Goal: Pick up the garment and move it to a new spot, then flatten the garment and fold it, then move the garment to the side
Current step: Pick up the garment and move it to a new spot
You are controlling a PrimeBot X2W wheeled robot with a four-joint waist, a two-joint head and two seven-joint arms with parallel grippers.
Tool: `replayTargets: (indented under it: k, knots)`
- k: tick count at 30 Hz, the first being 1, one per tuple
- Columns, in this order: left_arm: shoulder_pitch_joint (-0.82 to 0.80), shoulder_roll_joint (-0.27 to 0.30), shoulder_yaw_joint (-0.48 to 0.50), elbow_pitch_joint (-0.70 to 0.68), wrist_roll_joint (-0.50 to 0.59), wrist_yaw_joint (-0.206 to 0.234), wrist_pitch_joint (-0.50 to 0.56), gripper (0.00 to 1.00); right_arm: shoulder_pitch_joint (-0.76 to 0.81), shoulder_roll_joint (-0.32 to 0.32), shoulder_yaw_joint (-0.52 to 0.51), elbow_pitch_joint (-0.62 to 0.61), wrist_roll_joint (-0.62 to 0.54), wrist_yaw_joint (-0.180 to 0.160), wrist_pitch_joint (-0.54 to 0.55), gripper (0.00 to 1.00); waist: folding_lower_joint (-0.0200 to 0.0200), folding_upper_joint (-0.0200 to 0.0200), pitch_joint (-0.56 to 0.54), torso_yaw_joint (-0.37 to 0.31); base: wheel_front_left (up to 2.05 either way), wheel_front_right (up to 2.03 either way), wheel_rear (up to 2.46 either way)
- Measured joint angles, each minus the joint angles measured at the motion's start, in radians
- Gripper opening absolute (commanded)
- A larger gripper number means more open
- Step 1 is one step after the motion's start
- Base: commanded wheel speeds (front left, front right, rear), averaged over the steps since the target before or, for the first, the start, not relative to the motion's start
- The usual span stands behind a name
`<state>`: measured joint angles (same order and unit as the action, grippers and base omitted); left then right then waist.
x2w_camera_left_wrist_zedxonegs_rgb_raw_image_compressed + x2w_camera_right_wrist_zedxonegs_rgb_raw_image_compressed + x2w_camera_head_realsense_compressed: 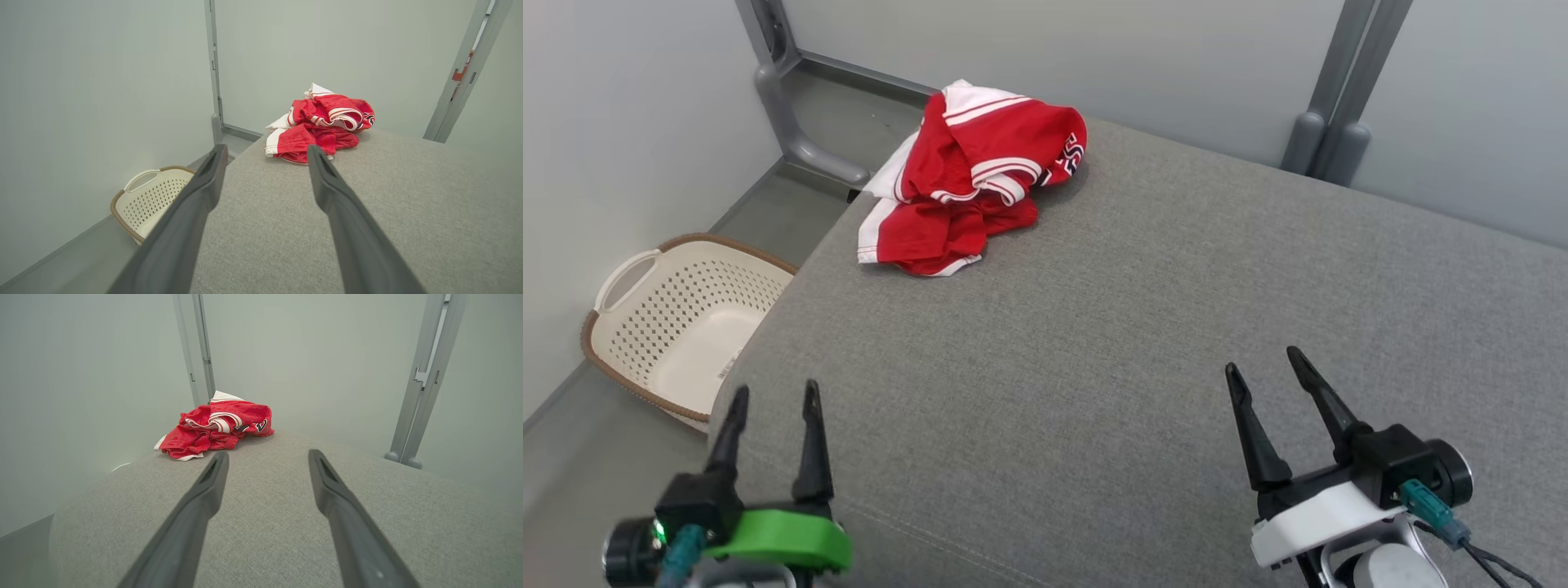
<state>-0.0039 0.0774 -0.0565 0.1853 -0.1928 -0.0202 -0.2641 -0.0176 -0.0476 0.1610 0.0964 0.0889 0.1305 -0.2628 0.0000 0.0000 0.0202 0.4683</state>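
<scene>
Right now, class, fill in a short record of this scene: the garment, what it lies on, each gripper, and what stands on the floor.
garment: red and white, crumpled in a heap, not folded
lies on: grey padded surface, at its far left corner
left gripper: open, holding nothing, well short of the garment
right gripper: open, holding nothing, well short of the garment
on the floor: cream perforated basket, left of the surface
task stage: garment not yet picked up

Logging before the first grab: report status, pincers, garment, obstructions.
Left pincer open, right pincer open, both empty. Garment crumpled at far left corner of grey surface, untouched. Basket on floor left, off the path.
</scene>
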Motion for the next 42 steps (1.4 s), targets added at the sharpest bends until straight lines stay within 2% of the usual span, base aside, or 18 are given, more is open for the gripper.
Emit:
replayTargets:
  k: [6,11,18,21,26,33,42]
  knots:
    - [-0.181,0.066,0.031,-0.007,0.023,-0.034,0.000,1.00,-0.048,0.000,-0.011,-0.014,-0.037,0.000,0.000,1.00,0.0000,0.0000,0.065,-0.044,0.00,0.00,0.00]
    - [-0.388,0.164,0.017,0.034,0.031,-0.078,0.023,1.00,-0.103,0.000,-0.008,-0.028,-0.062,0.000,0.000,1.00,0.0000,0.0000,0.131,-0.095,0.00,0.00,0.00]
    - [-0.696,0.310,-0.063,0.136,0.012,-0.105,0.156,1.00,-0.166,0.000,-0.004,-0.041,-0.086,0.000,0.000,1.00,0.0000,0.0000,0.232,-0.185,0.00,0.00,0.00]
    - [-0.789,0.364,-0.139,0.210,-0.055,-0.107,0.244,1.00,-0.184,-0.001,-0.003,-0.048,-0.088,0.000,0.000,1.00,0.0001,0.0000,0.276,-0.228,0.00,0.00,0.00]
    - [-0.882,0.456,-0.239,0.314,-0.142,-0.109,0.314,1.00,-0.207,-0.001,-0.010,-0.067,-0.090,0.000,0.000,1.00,0.0001,0.0000,0.345,-0.288,0.00,0.00,0.00]
    - [-0.937,0.482,-0.341,0.430,-0.242,-0.109,0.347,1.00,-0.224,-0.001,-0.025,-0.092,-0.099,0.000,0.000,1.00,0.0001,0.0000,0.436,-0.351,0.00,0.00,0.00]
    - [-0.959,0.479,-0.361,0.606,-0.288,-0.109,0.346,1.00,-0.233,-0.001,-0.032,-0.119,-0.111,0.000,0.000,1.00,0.0002,0.0000,0.508,-0.402,0.00,0.00,0.00]
